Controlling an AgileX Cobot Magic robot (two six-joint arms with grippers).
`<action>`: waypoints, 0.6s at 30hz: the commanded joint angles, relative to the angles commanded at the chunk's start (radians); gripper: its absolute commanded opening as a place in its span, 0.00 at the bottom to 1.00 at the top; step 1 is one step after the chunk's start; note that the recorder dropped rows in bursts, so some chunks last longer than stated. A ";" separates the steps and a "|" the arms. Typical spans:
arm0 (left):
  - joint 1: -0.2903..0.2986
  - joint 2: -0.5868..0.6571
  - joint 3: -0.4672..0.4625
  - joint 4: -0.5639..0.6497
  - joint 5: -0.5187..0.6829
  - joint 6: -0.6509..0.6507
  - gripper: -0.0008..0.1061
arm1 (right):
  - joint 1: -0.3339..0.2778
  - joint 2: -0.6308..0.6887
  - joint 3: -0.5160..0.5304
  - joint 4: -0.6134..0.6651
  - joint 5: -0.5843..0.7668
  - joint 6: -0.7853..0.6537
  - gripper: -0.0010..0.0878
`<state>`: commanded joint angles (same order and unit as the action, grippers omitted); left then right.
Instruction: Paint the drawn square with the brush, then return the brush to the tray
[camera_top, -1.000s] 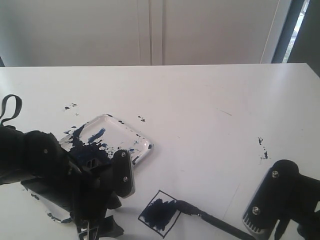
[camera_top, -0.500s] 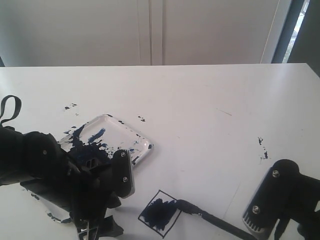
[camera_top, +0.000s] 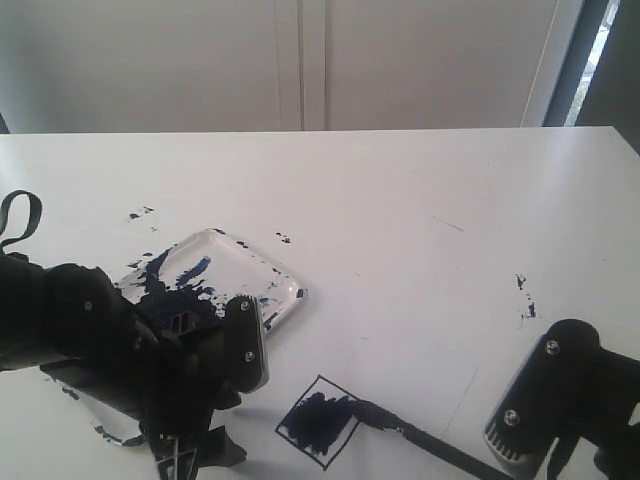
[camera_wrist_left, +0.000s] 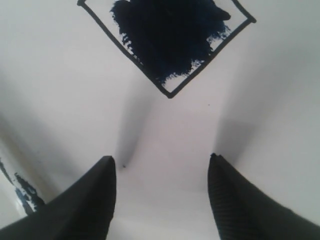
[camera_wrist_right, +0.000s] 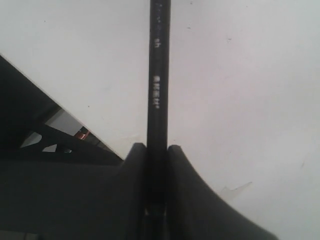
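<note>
The drawn square (camera_top: 318, 420) lies near the table's front edge, its inside mostly dark blue; it also shows in the left wrist view (camera_wrist_left: 167, 40). The brush (camera_top: 420, 438) lies slanted, its bristle tip on the square's right edge. My right gripper (camera_wrist_right: 157, 147) is shut on the black brush handle (camera_wrist_right: 159, 75); its body (camera_top: 545, 400) is at the front right. My left gripper (camera_wrist_left: 162, 162) hovers open and empty just left of the square, its arm (camera_top: 150, 370) covering part of the paint-smeared tray (camera_top: 215, 262).
Small dark paint specks dot the white table at the left (camera_top: 140, 214), behind the tray (camera_top: 284, 238) and at the right (camera_top: 524, 296). A white wall stands beyond the far edge. A paint-stained strip (camera_wrist_left: 20, 187) of the tray shows beside the left finger.
The brush tip still rests on the square's right edge. The left arm has stayed at the same height. Both grippers keep their states.
</note>
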<state>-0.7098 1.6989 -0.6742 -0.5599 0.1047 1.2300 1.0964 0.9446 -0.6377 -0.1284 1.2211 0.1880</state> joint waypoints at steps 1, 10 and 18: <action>0.000 0.000 0.000 0.000 0.000 0.000 0.56 | 0.000 0.000 0.000 0.002 0.000 0.000 0.01; 0.000 0.000 0.000 0.000 0.000 0.000 0.56 | 0.000 0.000 0.000 0.069 0.000 -0.043 0.01; 0.000 0.000 0.000 0.000 0.000 0.000 0.56 | 0.000 0.000 0.000 0.123 0.000 -0.093 0.01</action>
<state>-0.7098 1.6989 -0.6742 -0.5599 0.1047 1.2300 1.0964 0.9446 -0.6377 -0.0054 1.2211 0.0949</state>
